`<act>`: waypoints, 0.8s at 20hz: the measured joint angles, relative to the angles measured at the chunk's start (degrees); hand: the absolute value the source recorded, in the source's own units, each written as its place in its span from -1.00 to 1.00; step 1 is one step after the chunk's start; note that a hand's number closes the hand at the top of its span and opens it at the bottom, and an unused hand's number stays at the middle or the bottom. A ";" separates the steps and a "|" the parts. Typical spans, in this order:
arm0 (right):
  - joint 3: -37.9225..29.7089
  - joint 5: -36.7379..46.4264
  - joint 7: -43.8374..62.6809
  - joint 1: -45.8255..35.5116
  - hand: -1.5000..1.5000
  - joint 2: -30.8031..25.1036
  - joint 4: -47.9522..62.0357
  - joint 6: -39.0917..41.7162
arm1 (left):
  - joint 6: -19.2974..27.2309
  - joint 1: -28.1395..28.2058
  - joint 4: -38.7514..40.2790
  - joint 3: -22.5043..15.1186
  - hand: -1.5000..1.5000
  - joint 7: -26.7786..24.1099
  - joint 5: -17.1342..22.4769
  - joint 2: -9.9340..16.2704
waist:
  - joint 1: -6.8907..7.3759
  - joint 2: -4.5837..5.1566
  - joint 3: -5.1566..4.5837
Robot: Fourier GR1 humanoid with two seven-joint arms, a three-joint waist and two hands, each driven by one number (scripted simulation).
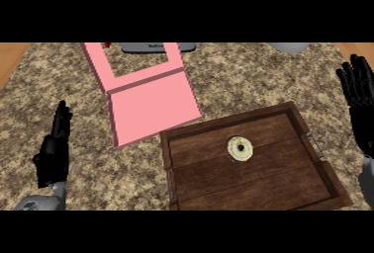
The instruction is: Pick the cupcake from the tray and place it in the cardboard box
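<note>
Centrally, the cupcake [241, 148] sits in the wooden tray [292, 197], with the pink box [153, 106] at its 10 o'clock. Left hand [53, 153] and right hand [358, 84] rest apart, fingers straight, holding nothing.

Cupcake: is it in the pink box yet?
No. The cupcake sits on the wooden tray; the pink box holds nothing.

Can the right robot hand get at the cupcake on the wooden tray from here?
Probably yes. The right robot hand is open at the right edge, and the cupcake sits alone mid-tray, uncovered, with nothing between them.
</note>
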 measured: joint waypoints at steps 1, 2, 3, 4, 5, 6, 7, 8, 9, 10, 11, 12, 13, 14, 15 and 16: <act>0.33 -0.44 -0.32 0.23 -1.00 0.31 0.21 1.08 | 0.02 -0.16 -0.87 0.01 0.00 1.31 -0.44 0.64 | 0.23 0.08 -0.22; 1.43 -1.16 -0.19 0.64 -1.00 0.69 0.09 2.78 | -0.28 -0.49 -0.57 0.31 0.00 2.10 -0.85 1.69 | 0.36 0.18 -0.40; 2.60 -2.29 0.58 0.40 -1.00 0.89 0.33 4.89 | -0.52 -0.52 -0.27 0.43 0.00 2.75 -1.39 2.73 | 0.68 0.29 -0.52; 4.03 -3.43 1.29 -0.03 -1.00 1.10 0.70 7.29 | -0.87 -0.51 0.13 0.63 0.00 3.35 -1.87 3.90 | 1.14 0.42 -0.62; 5.41 -4.87 2.00 -0.52 -1.00 1.07 1.26 10.25 | -1.21 -0.68 0.70 0.71 0.00 4.07 -2.55 5.15 | 1.57 0.62 -0.67; 7.10 -6.21 2.59 -0.90 -1.00 1.28 1.87 13.26 | -1.50 -1.07 1.37 0.87 0.00 4.92 -3.36 6.59 | 2.01 0.85 -0.70; 8.20 -2.73 1.42 -2.57 -1.00 -1.57 0.45 14.57 | -1.78 -0.95 1.75 0.63 0.00 5.29 -3.66 6.96 | 2.51 0.46 -1.04; 9.63 1.26 0.33 -3.82 -1.00 -4.57 -0.62 15.86 | -2.24 -0.90 2.14 0.42 0.00 5.69 -3.93 7.50 | 2.83 0.39 -1.23; 11.53 5.09 -1.05 -4.37 -1.00 -6.71 -1.11 17.03 | -2.74 -1.04 2.65 0.40 0.00 6.30 -4.14 8.21 | 2.95 0.54 -1.23; 13.68 8.38 -3.08 -3.91 -1.00 -7.56 -0.36 17.86 | -3.51 -1.17 3.05 0.49 0.00 6.83 -4.11 8.97 | 3.04 0.73 -1.17; 15.20 10.11 -5.87 -3.33 -1.00 -7.27 2.09 18.70 | -4.34 -1.33 3.19 0.53 0.00 7.68 -3.95 9.59 | 3.12 0.89 -1.10; 16.10 10.00 -8.33 -2.91 -1.00 -6.12 4.65 19.73 | -4.62 -1.82 3.34 0.43 0.00 8.68 -4.15 9.91 | 3.08 1.03 -1.02; 16.23 9.17 -11.24 -2.26 -1.00 -5.40 7.26 21.14 | -5.01 -1.89 3.54 0.48 0.00 9.07 -4.18 10.26 | 3.03 1.14 -0.96; 16.21 8.12 -14.16 -1.78 -1.00 -5.05 9.55 23.09 | -5.00 -1.62 3.40 0.30 0.00 9.48 -4.45 10.32 | 2.95 1.15 -0.91; 16.01 7.24 -17.25 -1.72 -1.00 -5.00 11.72 25.22 | -5.57 -1.87 3.30 0.52 0.00 10.20 -4.38 10.94 | 2.82 1.14 -0.89; 15.98 6.92 -20.33 -2.27 -1.00 -4.69 14.40 27.12 | -5.82 -2.12 3.24 0.36 0.00 10.87 -4.46 10.94 | 2.80 1.14 -0.88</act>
